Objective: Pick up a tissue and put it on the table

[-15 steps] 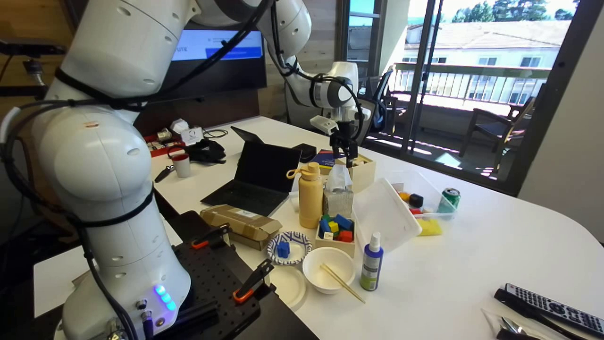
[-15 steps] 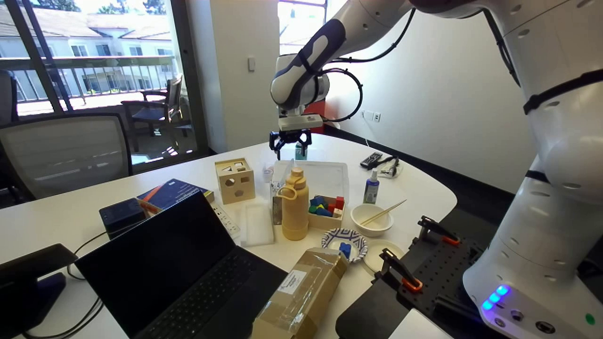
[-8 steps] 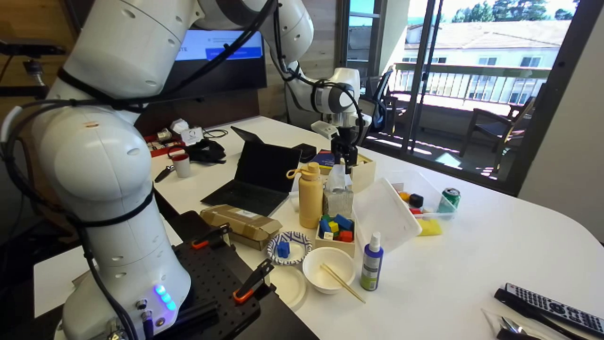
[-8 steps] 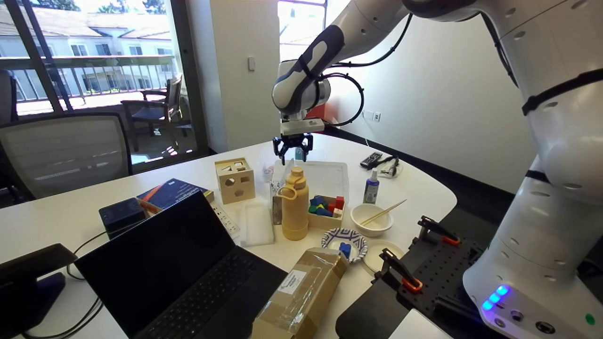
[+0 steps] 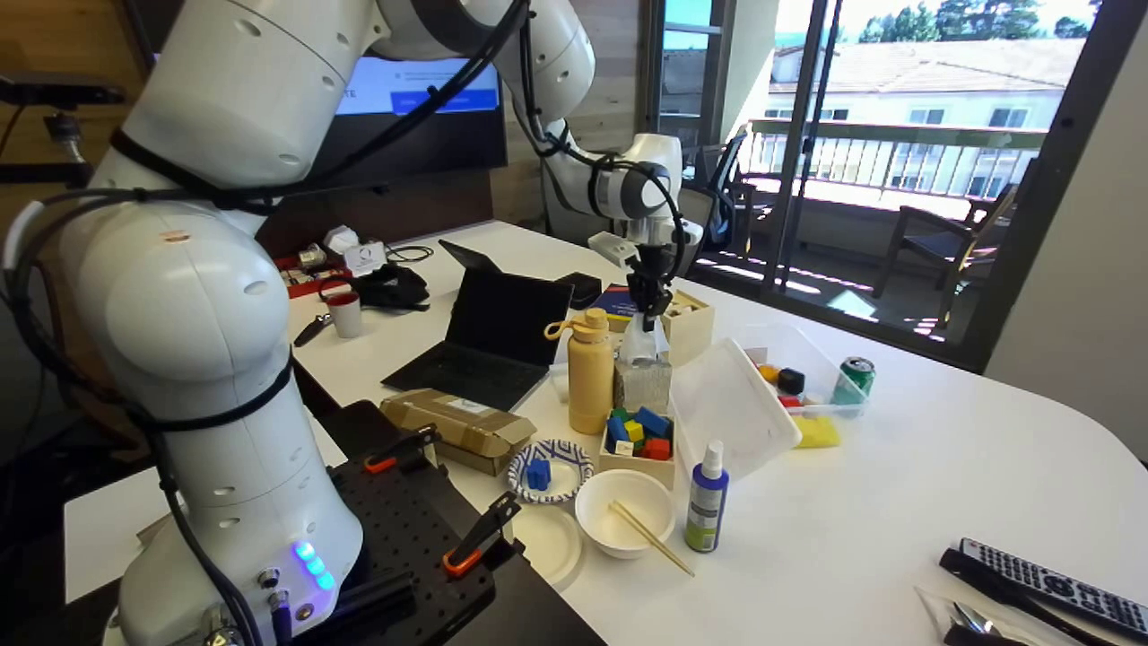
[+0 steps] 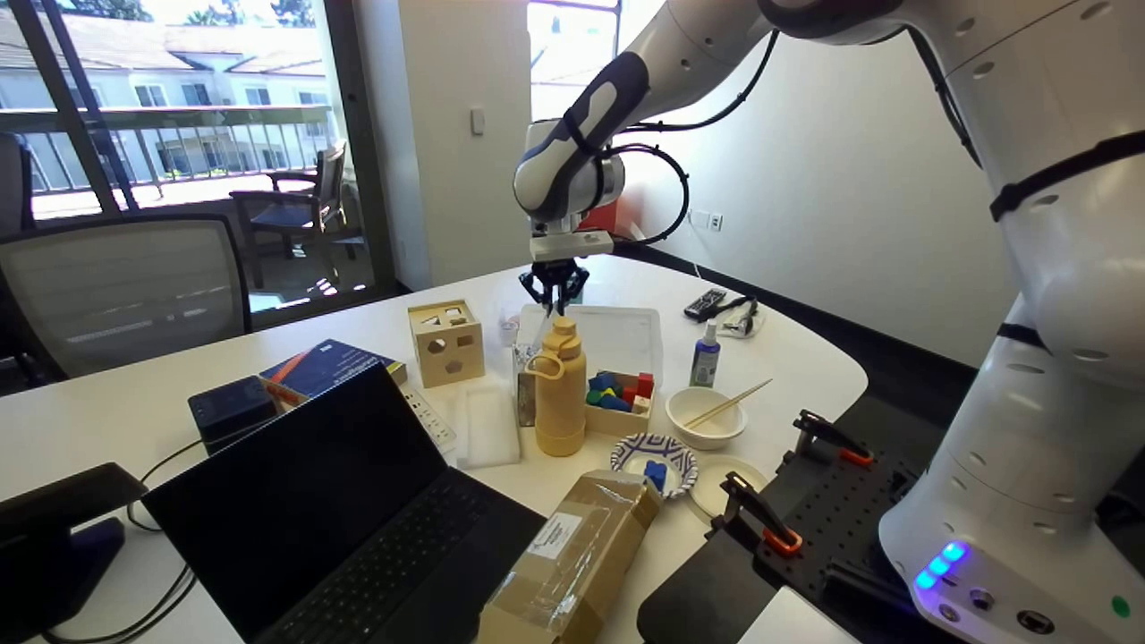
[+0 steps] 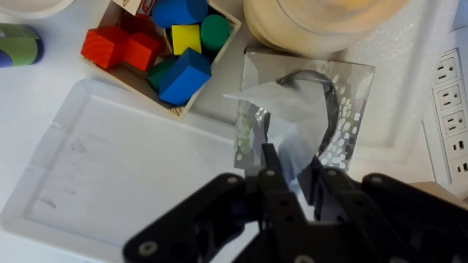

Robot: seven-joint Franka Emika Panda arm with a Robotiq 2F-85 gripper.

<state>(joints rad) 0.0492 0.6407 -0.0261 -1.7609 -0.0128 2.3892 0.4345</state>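
Observation:
A white tissue [image 7: 298, 109] sticks up out of the opening of a silvery patterned tissue box [image 7: 360, 106]. In an exterior view the tissue [image 5: 639, 344] stands upright over its box [image 5: 643, 388]. My gripper [image 7: 292, 157] points down right at the tissue's top. Its fingers are drawn close together, one on each side of the tissue, and a narrow gap still shows between them. In an exterior view the gripper [image 6: 556, 309] hangs behind the yellow bottle, which hides most of the box. The white table [image 5: 897, 502] carries everything.
Crowding the tissue box are the yellow bottle [image 5: 590, 377], a wooden shape-sorter box [image 5: 695, 327], a small box of coloured blocks [image 5: 639, 440] and a leaning white plastic lid [image 5: 731, 408]. A spray bottle [image 5: 707, 504] and a white bowl [image 5: 619, 516] stand nearer the robot's base.
My gripper has come down to the tissue's top. Its fingers have moved from wide apart to close together around the tissue. Box and other objects have stayed in place.

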